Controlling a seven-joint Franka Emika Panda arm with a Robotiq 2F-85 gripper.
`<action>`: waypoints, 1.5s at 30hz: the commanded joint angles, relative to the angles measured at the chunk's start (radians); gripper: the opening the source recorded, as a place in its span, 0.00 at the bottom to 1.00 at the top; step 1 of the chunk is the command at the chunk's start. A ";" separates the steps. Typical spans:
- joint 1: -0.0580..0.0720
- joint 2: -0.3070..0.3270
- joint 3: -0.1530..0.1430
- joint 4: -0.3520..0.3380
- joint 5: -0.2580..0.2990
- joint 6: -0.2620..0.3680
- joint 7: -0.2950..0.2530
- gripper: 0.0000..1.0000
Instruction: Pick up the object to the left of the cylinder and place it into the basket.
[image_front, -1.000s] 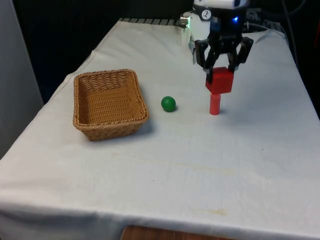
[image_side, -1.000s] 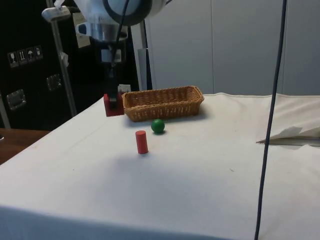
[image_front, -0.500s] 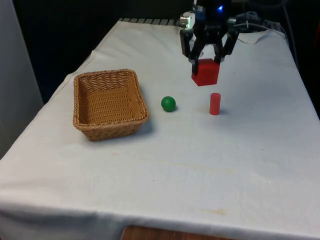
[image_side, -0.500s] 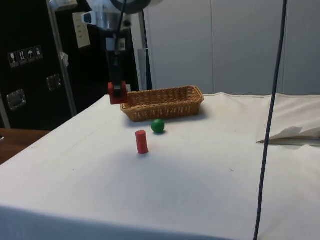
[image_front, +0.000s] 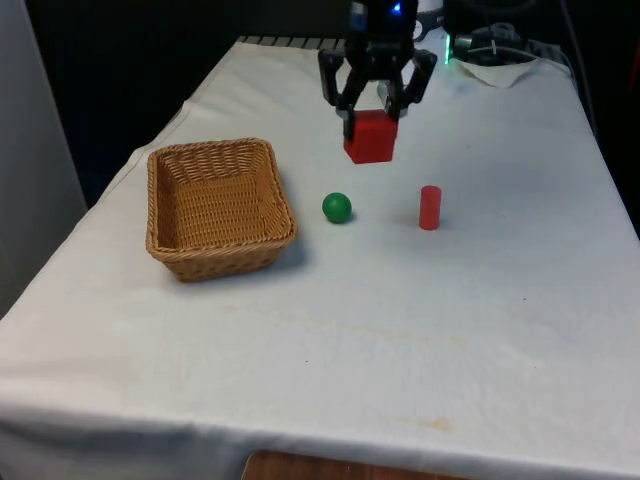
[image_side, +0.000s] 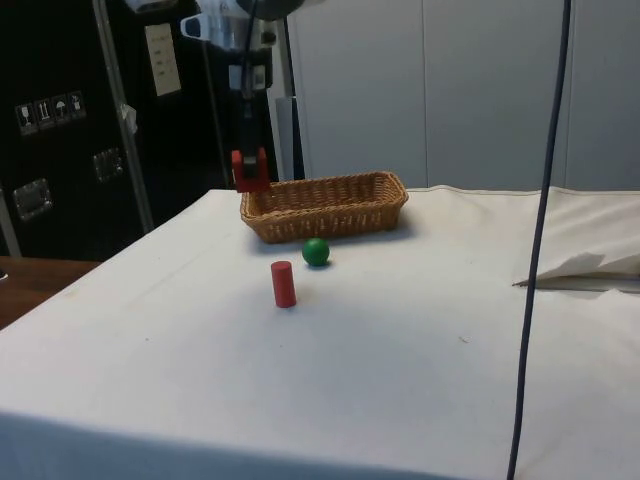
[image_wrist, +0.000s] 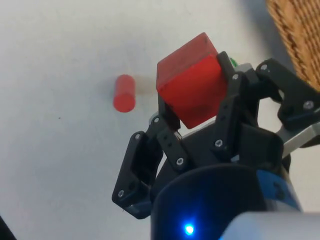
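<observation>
The pincer (image_front: 371, 112) grips a red cube (image_front: 369, 137) well above the white cloth (image_front: 400, 320), between the wicker basket (image_front: 216, 208) and the red cylinder (image_front: 429, 207); a green ball (image_front: 337, 207) rests below.

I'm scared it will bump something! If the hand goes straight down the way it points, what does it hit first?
Probably just the white cloth. The hand, holding the red block, seems clear of the green ball, though depth is unclear.
</observation>
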 joint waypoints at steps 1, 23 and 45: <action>-0.004 0.001 -0.009 -0.002 -0.006 0.002 -0.011 0.02; -0.023 0.053 -0.113 0.000 0.021 0.024 -0.132 0.02; -0.058 0.184 -0.196 0.016 0.101 0.092 -0.268 0.02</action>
